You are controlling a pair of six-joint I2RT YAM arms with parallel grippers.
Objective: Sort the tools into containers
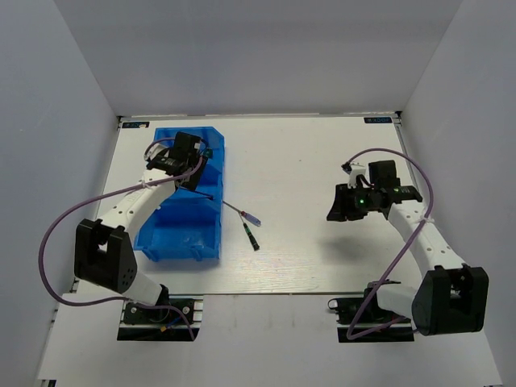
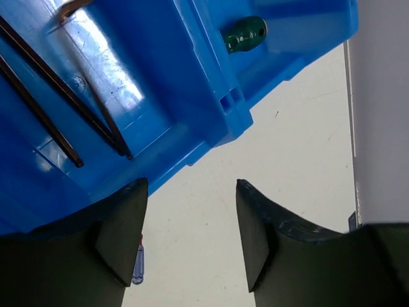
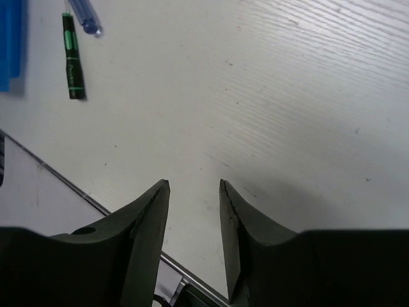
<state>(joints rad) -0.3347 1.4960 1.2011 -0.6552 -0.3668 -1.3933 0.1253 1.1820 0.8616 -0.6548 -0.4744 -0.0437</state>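
Two tools lie loose on the table [image 1: 306,161], just right of the bin [image 1: 173,242]: the purple driver [image 1: 251,217] and, just nearer to you, the green driver [image 1: 251,236]. They sit between the arms, much closer to the bin than to the right arm's base.

Your right gripper [image 3: 193,185] hovers over bare table well right of them, fingers parted by a narrow gap and holding nothing. From its wrist camera both tools sit far ahead and to the left. The green driver's long axis runs nearly in line with the way the fingers point, so the fingers would close across its handle with little wrist turn. That is a judgement, not a certainty.

Your left gripper [image 2: 190,192] is spread wide and empty, poised over the bin's far right edge. Below it, hex keys [image 2: 64,121] lie in one compartment and a green handle [image 2: 245,35] in the next. The tip of the purple driver's handle peeks out beside its left finger.

The two grippers look about equally far from the loose pair. The right one has the clear sightline. The left would have to pull back towards you and swing right, off the bin.
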